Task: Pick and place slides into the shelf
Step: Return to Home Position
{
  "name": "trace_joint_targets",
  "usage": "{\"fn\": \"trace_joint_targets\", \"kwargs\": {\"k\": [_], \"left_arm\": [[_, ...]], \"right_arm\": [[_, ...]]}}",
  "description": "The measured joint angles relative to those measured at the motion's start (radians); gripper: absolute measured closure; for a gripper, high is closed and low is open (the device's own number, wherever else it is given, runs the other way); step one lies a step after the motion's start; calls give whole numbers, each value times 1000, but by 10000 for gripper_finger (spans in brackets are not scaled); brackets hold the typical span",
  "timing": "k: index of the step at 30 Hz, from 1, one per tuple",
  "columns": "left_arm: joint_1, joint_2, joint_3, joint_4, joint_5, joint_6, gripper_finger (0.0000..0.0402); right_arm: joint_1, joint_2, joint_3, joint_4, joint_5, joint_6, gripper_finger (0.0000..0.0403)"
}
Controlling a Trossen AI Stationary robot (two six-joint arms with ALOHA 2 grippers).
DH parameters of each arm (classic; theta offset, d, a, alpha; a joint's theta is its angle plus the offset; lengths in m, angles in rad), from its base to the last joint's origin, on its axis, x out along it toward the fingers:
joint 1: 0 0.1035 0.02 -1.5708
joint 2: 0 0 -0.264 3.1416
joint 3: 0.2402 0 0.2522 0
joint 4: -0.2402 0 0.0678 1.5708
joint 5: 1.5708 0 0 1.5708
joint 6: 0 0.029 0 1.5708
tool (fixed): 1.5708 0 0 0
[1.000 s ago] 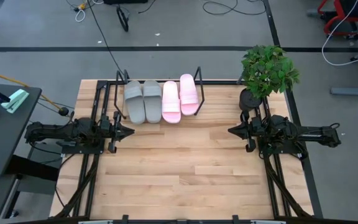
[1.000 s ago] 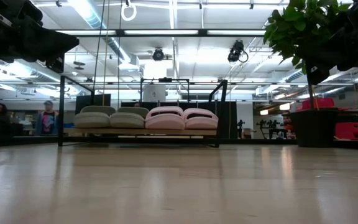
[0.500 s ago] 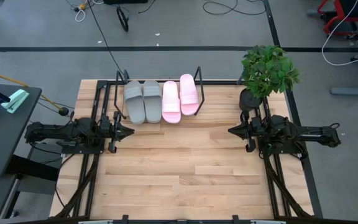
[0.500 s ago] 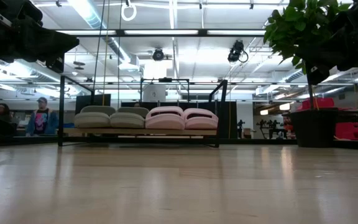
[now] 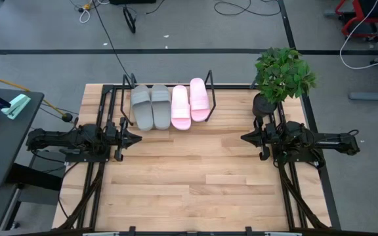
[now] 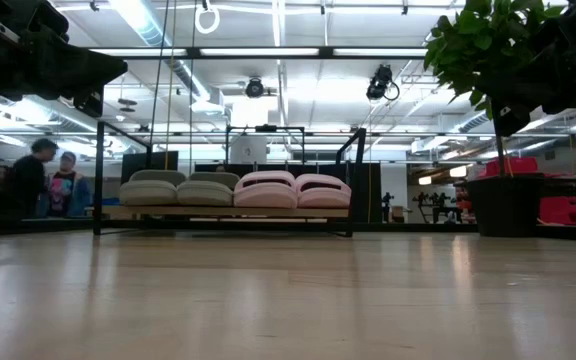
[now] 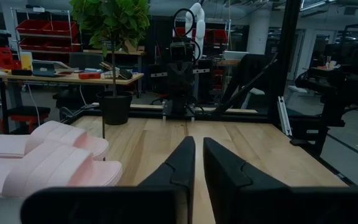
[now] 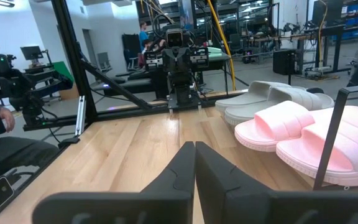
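Note:
Two grey slides (image 5: 150,106) and two pale pink slides (image 5: 189,102) lie side by side on the low black wire shelf (image 5: 209,80) at the table's far edge, soles down; they also show in the low view (image 6: 233,190). My left gripper (image 5: 138,138) rests shut and empty at the table's left side, near the grey pair. My right gripper (image 5: 243,137) rests shut and empty at the right side. The left wrist view shows the pink slides (image 7: 48,155); the right wrist view shows both pairs (image 8: 291,124).
A potted plant (image 5: 279,75) stands at the table's far right corner, just behind my right arm. Black arm-mount rails run along both sides. People stand in the room beyond the table (image 6: 43,185). Bare wood lies between the arms (image 5: 189,164).

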State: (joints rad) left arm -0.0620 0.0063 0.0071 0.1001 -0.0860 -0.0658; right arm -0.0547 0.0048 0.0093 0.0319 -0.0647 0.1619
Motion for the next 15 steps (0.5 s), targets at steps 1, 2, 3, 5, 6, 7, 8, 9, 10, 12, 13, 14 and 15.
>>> {"fn": "trace_joint_targets", "kwargs": {"k": [1, 2, 3, 5, 6, 7, 8, 9, 10, 12, 13, 14, 15], "left_arm": [[0, 0, 0, 0, 0, 0, 361], [0, 0, 0, 0, 0, 0, 361], [0, 0, 0, 0, 0, 0, 360], [0, 0, 0, 0, 0, 0, 362], [0, 0, 0, 0, 0, 0, 364], [0, 0, 0, 0, 0, 0, 365], [0, 0, 0, 0, 0, 0, 367], [0, 0, 0, 0, 0, 0, 369], [0, 0, 0, 0, 0, 0, 371], [0, 0, 0, 0, 0, 0, 374], [0, 0, 0, 0, 0, 0, 375], [0, 0, 0, 0, 0, 0, 376], [0, 0, 0, 0, 0, 0, 376]], "right_arm": [[0, 0, 0, 0, 0, 0, 385], [0, 0, 0, 0, 0, 0, 385], [0, 0, 0, 0, 0, 0, 385], [0, 0, 0, 0, 0, 0, 385], [0, 0, 0, 0, 0, 0, 385], [0, 0, 0, 0, 0, 0, 385], [0, 0, 0, 0, 0, 0, 385], [0, 0, 0, 0, 0, 0, 385], [0, 0, 0, 0, 0, 0, 385], [0, 0, 0, 0, 0, 0, 385], [0, 0, 0, 0, 0, 0, 385], [0, 0, 0, 0, 0, 0, 385], [0, 0, 0, 0, 0, 0, 385]]}}
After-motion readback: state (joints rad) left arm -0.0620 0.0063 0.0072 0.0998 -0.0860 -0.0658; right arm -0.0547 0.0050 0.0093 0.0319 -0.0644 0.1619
